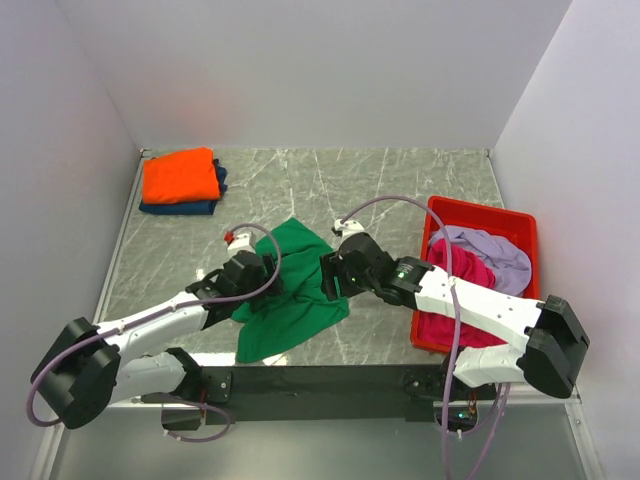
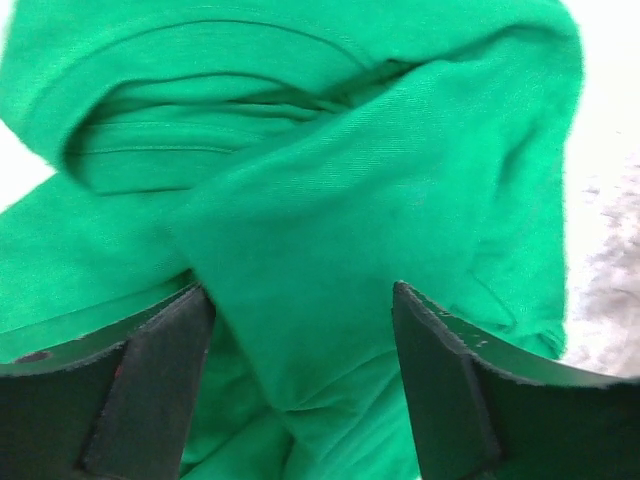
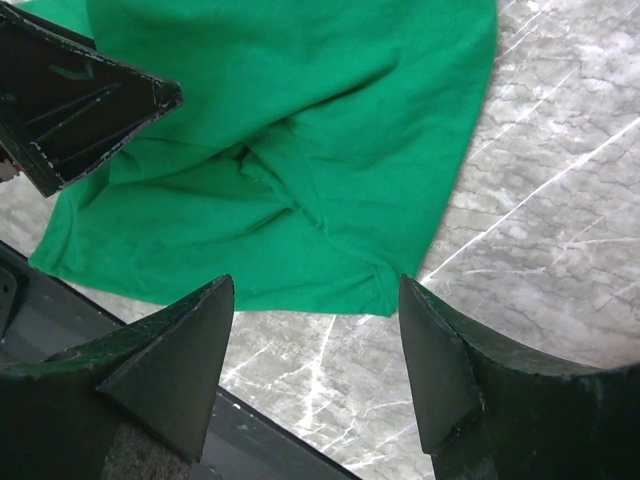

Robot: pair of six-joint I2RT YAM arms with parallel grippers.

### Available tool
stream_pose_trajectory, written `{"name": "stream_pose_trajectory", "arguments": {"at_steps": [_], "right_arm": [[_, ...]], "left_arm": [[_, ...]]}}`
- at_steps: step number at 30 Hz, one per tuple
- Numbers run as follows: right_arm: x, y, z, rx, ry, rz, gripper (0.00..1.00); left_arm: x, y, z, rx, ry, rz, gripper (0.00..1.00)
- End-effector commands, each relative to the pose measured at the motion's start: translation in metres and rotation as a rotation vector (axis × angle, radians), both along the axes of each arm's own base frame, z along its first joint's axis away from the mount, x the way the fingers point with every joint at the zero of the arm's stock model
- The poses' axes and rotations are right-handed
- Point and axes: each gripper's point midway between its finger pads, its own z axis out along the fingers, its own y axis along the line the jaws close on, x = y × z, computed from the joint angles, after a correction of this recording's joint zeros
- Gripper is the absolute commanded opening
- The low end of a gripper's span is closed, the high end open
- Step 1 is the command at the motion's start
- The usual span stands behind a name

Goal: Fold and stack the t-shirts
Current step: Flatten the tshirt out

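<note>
Left gripper (image 2: pixel 300 290) is hanging with its jaws spread over the crumpled green t-shirt (image 1: pixel 300 305), a cloth ridge lying directly between its fingers. Right gripper (image 3: pixel 316 280), likewise spread and empty, is hovering just past the shirt's hem, so the left is sitting nearer.

The left gripper (image 1: pixel 262 272) reaches toward two o'clock, the right gripper (image 1: pixel 328 277) toward ten o'clock; the left sits low, the right higher, both with jaws spread wide.

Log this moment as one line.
bright green cloth t-shirt: crumpled, unfolded; left gripper: open, cloth between jaws; right gripper: open at shirt's edge; stack: folded orange t-shirt on navy t-shirt
</note>
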Motion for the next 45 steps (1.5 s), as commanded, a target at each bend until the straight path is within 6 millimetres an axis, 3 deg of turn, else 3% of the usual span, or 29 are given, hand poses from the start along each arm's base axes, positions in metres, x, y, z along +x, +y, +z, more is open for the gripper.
{"name": "stream_pose_trajectory", "arguments": {"at_steps": [1, 2, 5, 7, 8, 9, 12, 13, 16, 18, 26, 31, 39, 41, 42, 45], "right_arm": [[0.013, 0.012, 0.017, 0.036, -0.063, -0.01, 0.73], [0.013, 0.012, 0.015, 0.032, -0.063, -0.008, 0.73], [0.014, 0.013, 0.012, 0.019, -0.064, 0.0, 0.73], [0.016, 0.014, 0.01, 0.01, -0.063, 0.001, 0.73], [0.015, 0.014, 0.009, 0.007, -0.059, 0.004, 0.73], [0.015, 0.015, 0.008, 0.009, -0.055, 0.006, 0.73], [0.009, 0.019, 0.005, 0.015, -0.042, 0.014, 0.73], [0.007, 0.021, 0.004, 0.017, -0.038, 0.018, 0.72], [-0.001, 0.025, -0.005, 0.02, -0.018, 0.019, 0.72], [-0.006, 0.027, -0.012, 0.026, -0.001, 0.013, 0.72], [-0.012, 0.043, -0.031, 0.071, 0.055, -0.011, 0.72], [-0.011, 0.037, -0.055, -0.026, 0.072, -0.056, 0.73], [-0.006, 0.032, -0.087, -0.121, 0.086, -0.095, 0.73], [-0.003, 0.035, -0.089, -0.133, 0.082, -0.097, 0.68], [-0.001, 0.031, -0.096, -0.168, 0.081, -0.11, 0.55], [0.004, 0.024, -0.093, -0.213, 0.064, -0.125, 0.28]], "left_arm": [[0.007, -0.021, 0.012, -0.097, -0.033, -0.044, 0.73], [0.009, -0.026, 0.013, -0.122, -0.039, -0.054, 0.7], [0.01, -0.041, 0.015, -0.176, -0.031, -0.092, 0.44], [0.016, -0.05, 0.027, -0.207, -0.043, -0.107, 0.03], [0.02, -0.052, 0.032, -0.207, -0.048, -0.109, 0.01], [0.03, -0.056, 0.051, -0.222, -0.082, -0.108, 0.01], [0.043, -0.05, 0.076, -0.182, -0.125, -0.101, 0.01], [0.053, -0.046, 0.099, -0.194, -0.174, -0.083, 0.0], [0.063, -0.029, 0.128, -0.198, -0.237, -0.063, 0.0], [0.066, -0.021, 0.135, -0.197, -0.257, -0.061, 0.01], [0.073, 0.027, 0.128, -0.196, -0.258, 0.009, 0.01], [0.074, 0.049, 0.128, -0.19, -0.275, 0.06, 0.01], [0.08, 0.049, 0.132, -0.221, -0.281, 0.044, 0.01], [0.081, 0.048, 0.134, -0.227, -0.285, 0.041, 0.01], [0.08, 0.049, 0.136, -0.229, -0.291, 0.042, 0.01], [0.076, 0.053, 0.147, -0.225, -0.315, 0.049, 0.01]]}}
